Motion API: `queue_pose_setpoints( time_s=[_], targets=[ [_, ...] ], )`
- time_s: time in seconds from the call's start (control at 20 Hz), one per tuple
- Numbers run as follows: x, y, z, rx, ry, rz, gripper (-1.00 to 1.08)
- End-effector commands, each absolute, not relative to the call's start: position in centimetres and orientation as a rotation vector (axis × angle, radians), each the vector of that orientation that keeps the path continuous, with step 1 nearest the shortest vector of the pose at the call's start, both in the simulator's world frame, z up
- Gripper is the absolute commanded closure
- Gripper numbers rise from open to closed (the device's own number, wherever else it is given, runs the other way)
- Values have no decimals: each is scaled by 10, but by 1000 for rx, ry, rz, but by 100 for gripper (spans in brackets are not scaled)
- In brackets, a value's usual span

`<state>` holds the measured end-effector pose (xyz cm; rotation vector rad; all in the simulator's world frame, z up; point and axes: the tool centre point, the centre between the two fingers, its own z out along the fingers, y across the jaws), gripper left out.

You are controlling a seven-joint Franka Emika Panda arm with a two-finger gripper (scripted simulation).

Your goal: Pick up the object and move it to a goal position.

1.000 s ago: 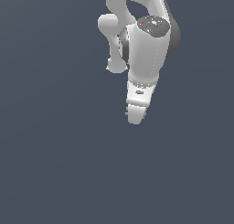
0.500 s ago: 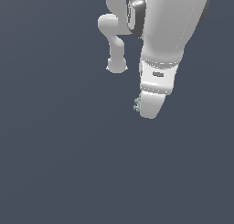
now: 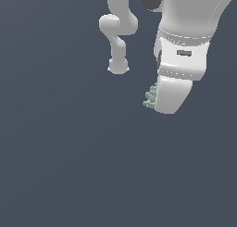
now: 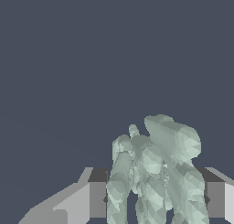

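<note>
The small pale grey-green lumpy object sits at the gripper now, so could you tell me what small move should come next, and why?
Probably a careful carry toward the goal, keeping the grip. In the wrist view the small pale grey-green lumpy object sits between the white gripper's fingers, which appear closed against it. In the exterior view it shows only beside the gripper. No goal marker is visible, so the direction cannot be told.

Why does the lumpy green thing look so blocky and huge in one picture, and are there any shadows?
Wrist view: the lumpy thing sits very near the camera between the jaws, so it looks huge and its flat, blocky computer-drawn faces show. Exterior view: it is a small cluster peeking from beside the gripper; the grey ground shows no shadows or glare, and nothing is blurred.
</note>
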<state>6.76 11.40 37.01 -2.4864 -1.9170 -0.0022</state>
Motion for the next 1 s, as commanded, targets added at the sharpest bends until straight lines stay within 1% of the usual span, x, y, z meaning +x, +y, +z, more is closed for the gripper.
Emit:
queue_pose_setpoints(
  time_s=[0.0, 0.5, 0.95],
  targets=[
    [72, 117, 382, -2487, -1916, -1, 108],
    [88, 127, 417, -2489, -1916, 0, 108],
    [96, 131, 432, -2489, -1916, 0, 108]
  ],
)
